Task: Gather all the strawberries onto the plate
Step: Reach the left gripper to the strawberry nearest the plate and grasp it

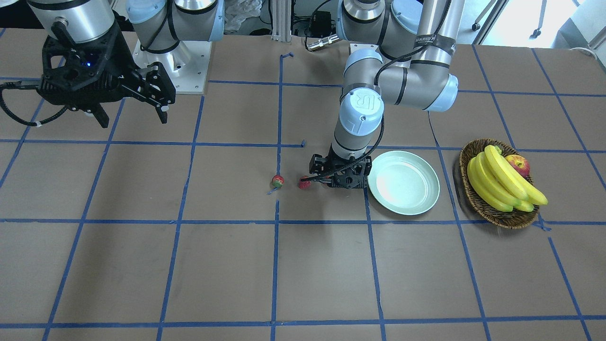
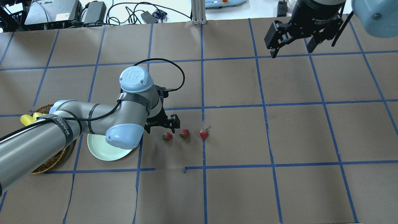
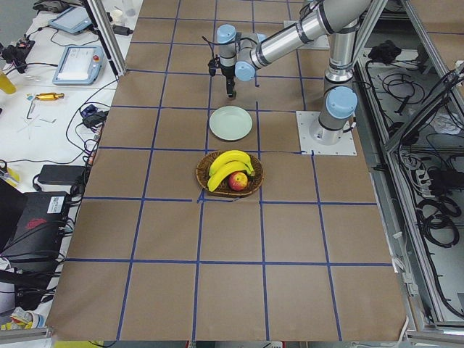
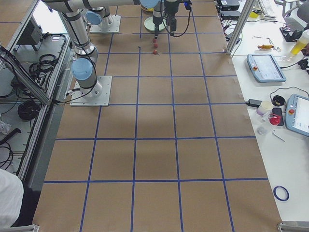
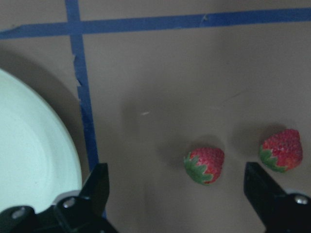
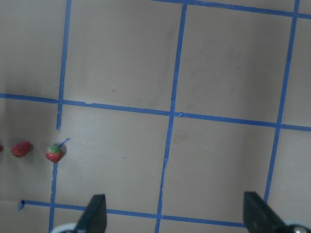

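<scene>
Three small red strawberries lie in a row on the brown table: one (image 2: 167, 136) nearest the plate, one (image 2: 184, 133) in the middle, one (image 2: 204, 134) by the blue tape line. The pale mint plate (image 2: 102, 153) is partly under my left arm. My left gripper (image 2: 161, 126) is open and low beside the nearest strawberry. In the left wrist view that strawberry (image 5: 205, 165) lies between the fingers (image 5: 97, 182), a second one (image 5: 282, 150) is to its right, and the plate (image 5: 29, 165) is at the left. My right gripper (image 2: 292, 51) is open, empty and held high, far from them.
A wicker basket (image 1: 473, 199) with bananas (image 1: 502, 182) and an apple (image 1: 518, 164) stands beside the plate (image 1: 403, 182), on the side away from the strawberries. Blue tape lines grid the table.
</scene>
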You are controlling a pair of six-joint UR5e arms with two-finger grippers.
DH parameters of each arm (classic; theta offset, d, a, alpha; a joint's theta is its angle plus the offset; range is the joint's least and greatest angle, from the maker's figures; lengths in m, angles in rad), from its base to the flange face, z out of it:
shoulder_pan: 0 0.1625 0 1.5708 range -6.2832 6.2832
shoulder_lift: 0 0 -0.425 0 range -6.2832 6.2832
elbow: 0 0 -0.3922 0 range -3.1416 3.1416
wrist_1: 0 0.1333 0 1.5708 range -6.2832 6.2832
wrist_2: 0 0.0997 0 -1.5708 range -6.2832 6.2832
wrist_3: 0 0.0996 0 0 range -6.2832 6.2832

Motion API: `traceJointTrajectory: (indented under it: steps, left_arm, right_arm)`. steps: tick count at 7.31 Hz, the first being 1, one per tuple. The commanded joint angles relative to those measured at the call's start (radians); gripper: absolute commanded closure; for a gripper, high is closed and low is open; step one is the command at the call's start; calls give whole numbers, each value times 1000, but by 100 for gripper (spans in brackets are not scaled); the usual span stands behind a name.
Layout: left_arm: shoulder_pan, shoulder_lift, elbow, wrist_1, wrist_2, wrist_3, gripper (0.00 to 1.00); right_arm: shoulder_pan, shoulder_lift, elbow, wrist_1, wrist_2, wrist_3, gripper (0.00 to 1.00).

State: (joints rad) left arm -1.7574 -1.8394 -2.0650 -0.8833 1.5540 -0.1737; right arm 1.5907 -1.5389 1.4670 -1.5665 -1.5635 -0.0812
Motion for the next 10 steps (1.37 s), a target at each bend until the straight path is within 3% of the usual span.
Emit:
traceJointTrajectory:
  steps: [1,4,6,7,8,9,10]
  left_arm:
    - [-5,-20,-18,41,5,-10,1]
    - [-5,-44,-18,50,3,-13,7]
    - [-5,-46,-21,49,-2,-21,49]
    - [-7,-46,-23,49,3,-32,87]
    - [-7,-44,-17,49,3,-29,100]
    - [-5,-23,-12,49,15,8,100]
    - [9,0,12,40,106,92,100]
  right_arm:
    - [0,2,1,-4,0,79,0]
    - [0,2,1,-1,-1,80,0]
    - [0,2,1,-1,-1,80,0]
    - [0,2,1,0,0,80,0]
    - [0,2,1,0,0,80,0]
    - [0,2,1,0,0,80,0]
    - [0,2,1,0,0,80,0]
